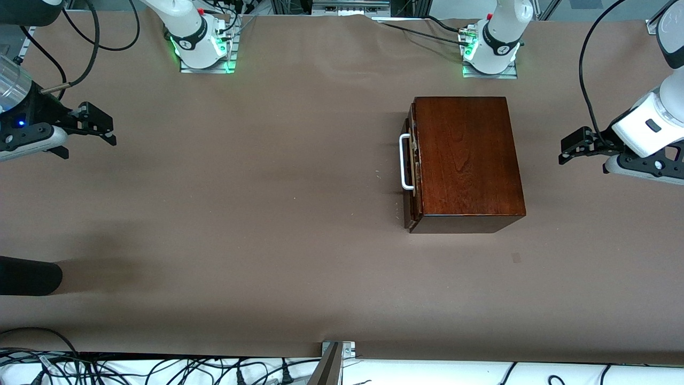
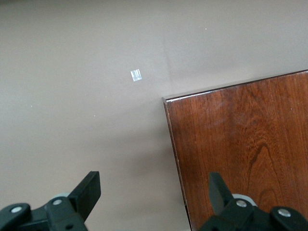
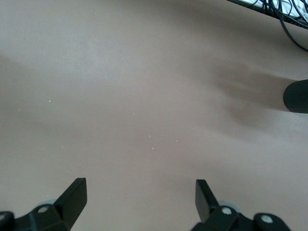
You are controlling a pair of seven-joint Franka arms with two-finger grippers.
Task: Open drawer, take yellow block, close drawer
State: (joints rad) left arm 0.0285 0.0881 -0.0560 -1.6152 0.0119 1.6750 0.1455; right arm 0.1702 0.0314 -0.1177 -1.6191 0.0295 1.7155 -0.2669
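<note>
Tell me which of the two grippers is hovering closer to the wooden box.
The left gripper: it hangs open right beside the wooden box, whose corner shows in its wrist view. The right gripper waits at the table's right-arm end.

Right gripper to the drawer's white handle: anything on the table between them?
Nothing. In the front view only bare brown table covering lies between the right gripper and the white handle of the closed drawer.
</note>
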